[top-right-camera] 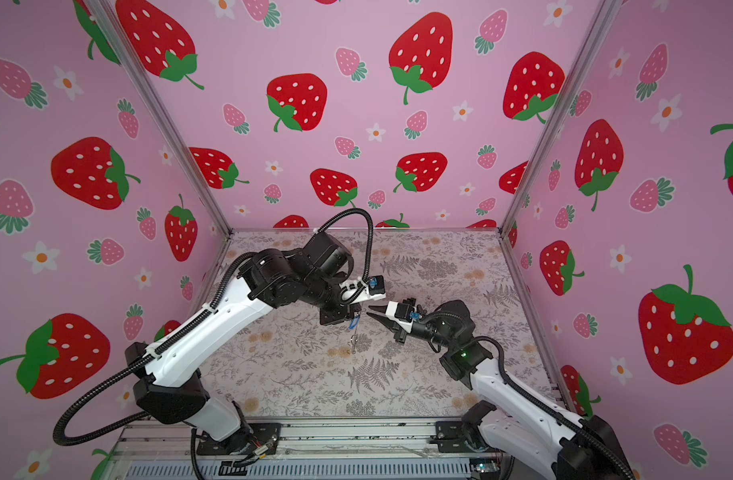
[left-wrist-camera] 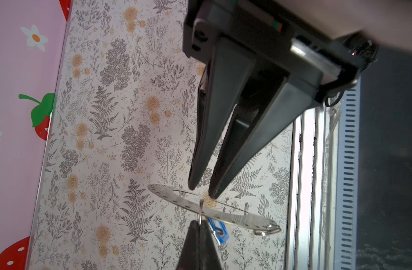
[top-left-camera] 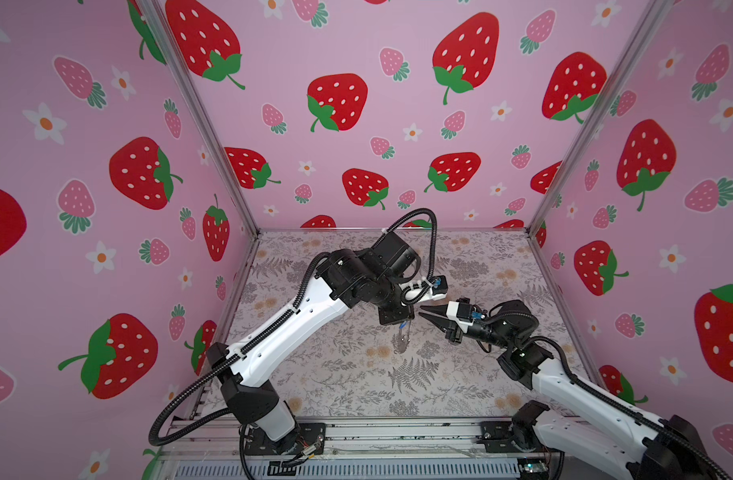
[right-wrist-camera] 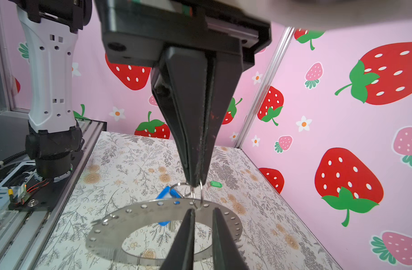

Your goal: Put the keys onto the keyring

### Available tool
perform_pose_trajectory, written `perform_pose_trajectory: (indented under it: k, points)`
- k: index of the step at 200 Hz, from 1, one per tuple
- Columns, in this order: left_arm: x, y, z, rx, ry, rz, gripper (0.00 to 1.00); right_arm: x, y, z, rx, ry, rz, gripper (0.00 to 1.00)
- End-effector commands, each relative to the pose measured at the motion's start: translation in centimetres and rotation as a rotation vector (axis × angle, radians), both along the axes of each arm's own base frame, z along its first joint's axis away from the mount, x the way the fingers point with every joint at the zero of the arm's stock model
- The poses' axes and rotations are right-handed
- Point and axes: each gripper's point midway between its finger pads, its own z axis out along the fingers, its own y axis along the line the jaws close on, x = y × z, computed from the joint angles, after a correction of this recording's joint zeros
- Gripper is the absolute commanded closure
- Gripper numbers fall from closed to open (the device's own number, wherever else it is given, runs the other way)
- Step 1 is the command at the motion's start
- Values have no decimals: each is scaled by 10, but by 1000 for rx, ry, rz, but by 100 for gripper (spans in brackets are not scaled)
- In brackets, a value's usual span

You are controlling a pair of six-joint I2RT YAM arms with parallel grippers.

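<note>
Directly above the keyring (right-wrist-camera: 121,224), the left gripper (right-wrist-camera: 195,183) points down, clamped shut on a small wire ring (right-wrist-camera: 201,191) that passes through one of the keyring's rim holes; the keyring hangs from it. The blue key (right-wrist-camera: 164,194) sits just behind the keyring's band, beside the wire ring. The right gripper (right-wrist-camera: 203,210) comes in sideways, jaws slightly apart, holding nothing, tips either side of the wire ring and close to the keyring; contact unclear. The green key (right-wrist-camera: 216,184) lies on the table (right-wrist-camera: 121,163), apart from the keyring.
</note>
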Motion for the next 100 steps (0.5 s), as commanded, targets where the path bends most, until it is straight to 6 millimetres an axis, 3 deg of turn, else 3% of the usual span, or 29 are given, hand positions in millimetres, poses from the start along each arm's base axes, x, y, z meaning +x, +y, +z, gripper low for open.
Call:
perform_pose_trajectory:
  k: [1, 100]
  points:
    - [-4, 6, 6, 44, -13, 1, 100, -7, 0, 17, 45, -36, 41, 83]
    - [-9, -1, 13, 28, -18, -20, 100, -2, 4, 11, 34, -1, 41, 86]
